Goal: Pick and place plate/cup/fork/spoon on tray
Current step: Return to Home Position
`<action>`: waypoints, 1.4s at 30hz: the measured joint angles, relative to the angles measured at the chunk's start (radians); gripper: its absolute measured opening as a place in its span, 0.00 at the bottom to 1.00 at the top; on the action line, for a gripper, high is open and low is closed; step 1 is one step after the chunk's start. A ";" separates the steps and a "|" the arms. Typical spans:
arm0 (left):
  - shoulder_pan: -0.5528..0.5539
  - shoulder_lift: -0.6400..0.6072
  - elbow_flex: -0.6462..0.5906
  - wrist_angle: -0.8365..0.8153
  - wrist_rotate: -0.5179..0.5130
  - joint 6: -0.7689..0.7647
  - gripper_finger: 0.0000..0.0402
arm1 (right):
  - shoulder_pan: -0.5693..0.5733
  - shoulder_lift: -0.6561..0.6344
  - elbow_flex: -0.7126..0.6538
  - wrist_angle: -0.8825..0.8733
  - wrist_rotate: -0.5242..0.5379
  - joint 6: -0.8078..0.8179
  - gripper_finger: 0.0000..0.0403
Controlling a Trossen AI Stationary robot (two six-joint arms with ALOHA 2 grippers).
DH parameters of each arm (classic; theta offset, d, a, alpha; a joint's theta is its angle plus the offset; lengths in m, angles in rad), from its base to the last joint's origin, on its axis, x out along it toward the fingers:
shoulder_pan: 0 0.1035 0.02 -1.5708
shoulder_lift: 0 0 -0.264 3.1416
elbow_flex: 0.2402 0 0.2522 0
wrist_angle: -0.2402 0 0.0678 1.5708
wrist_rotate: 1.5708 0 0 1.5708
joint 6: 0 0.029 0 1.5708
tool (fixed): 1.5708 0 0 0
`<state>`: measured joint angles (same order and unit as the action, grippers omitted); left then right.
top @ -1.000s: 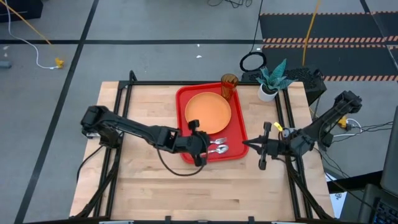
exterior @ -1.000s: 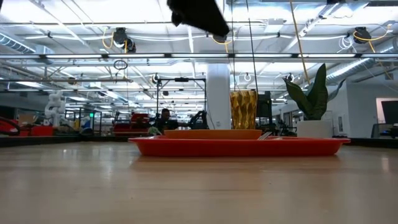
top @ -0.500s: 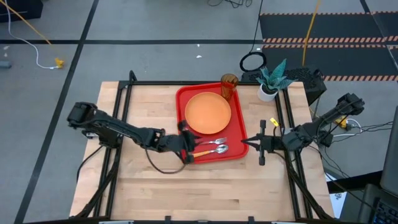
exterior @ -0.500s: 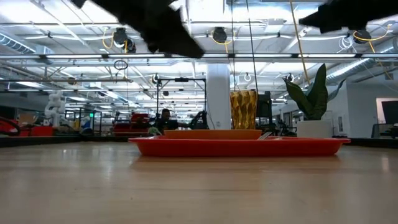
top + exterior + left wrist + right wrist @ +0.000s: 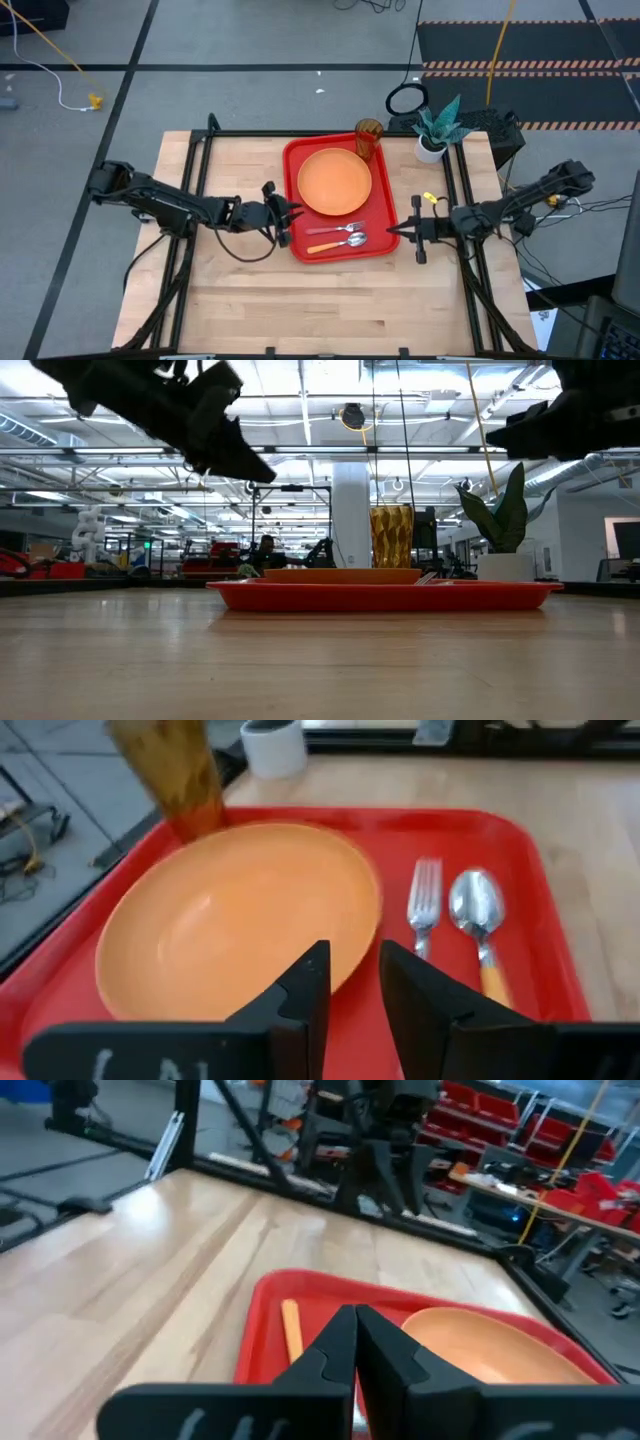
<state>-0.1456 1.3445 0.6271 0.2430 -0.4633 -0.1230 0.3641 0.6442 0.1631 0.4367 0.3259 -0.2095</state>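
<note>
The red tray point(image 5: 382, 205) lies on the wooden table. On it lie the orange plate point(image 5: 334, 181), the amber cup point(image 5: 368, 137) at its far corner, and the fork point(image 5: 338, 229) and the spoon point(image 5: 340, 243) side by side near its near rim. The left wrist view shows the plate point(image 5: 240, 920), the cup point(image 5: 175, 775), the fork point(image 5: 425, 905) and the spoon point(image 5: 478, 920). My left gripper point(image 5: 287, 215) hangs above the tray's left rim, open by a narrow gap and empty point(image 5: 352, 965). My right gripper point(image 5: 394, 228) hangs at the tray's right rim, shut and empty point(image 5: 355, 1325).
A white pot with a teal plant point(image 5: 434, 138) stands on the table right of the cup. A black ring-shaped object point(image 5: 406, 100) lies beyond the table's far edge. Bare wood lies left of the tray and toward the near edge.
My left gripper has drawn back from over the fork and spoon toward the table's left edge, off the tray. The fork and spoon stay lying on the tray. My right arm has come down a little in the low view.
</note>
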 joint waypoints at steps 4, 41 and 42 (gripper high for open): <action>0.039 -0.031 -0.071 0.013 -0.003 -0.020 0.23 | -0.062 -0.010 -0.011 0.004 -0.043 -0.016 0.00; 0.096 -0.032 -0.151 0.164 0.047 0.086 0.23 | -0.135 -0.613 -0.111 -0.361 -0.069 0.009 0.00; 0.096 -0.032 -0.151 0.169 0.047 0.086 0.23 | -0.141 -0.638 -0.111 -0.370 -0.080 0.006 0.00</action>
<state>-0.0498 1.3121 0.4759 0.4117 -0.4168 -0.0368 0.2226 0.0063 0.0517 0.0666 0.2463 -0.2037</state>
